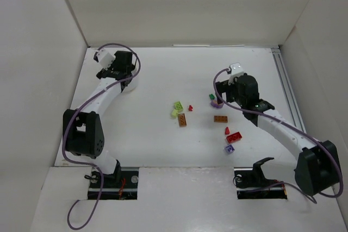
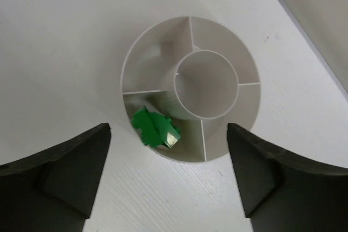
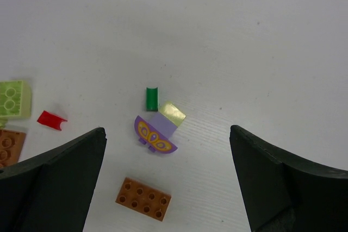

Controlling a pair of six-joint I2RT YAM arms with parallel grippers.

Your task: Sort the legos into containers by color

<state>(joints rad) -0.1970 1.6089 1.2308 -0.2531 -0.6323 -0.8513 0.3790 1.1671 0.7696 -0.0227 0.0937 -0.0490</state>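
Between the wide-spread, empty left fingers, a green lego is lying in an outer compartment of the dish. Right fingers are hanging fully open, empty, over the purple lego, its long axis running aslant to the line between the fingers. Only the left wrist view is showing the dish's contents.

Dish: placed at the far left of the table.
Brick in dish: laid in one outer compartment, beside the middle one.
Loose legos: scattered to its right, well apart.
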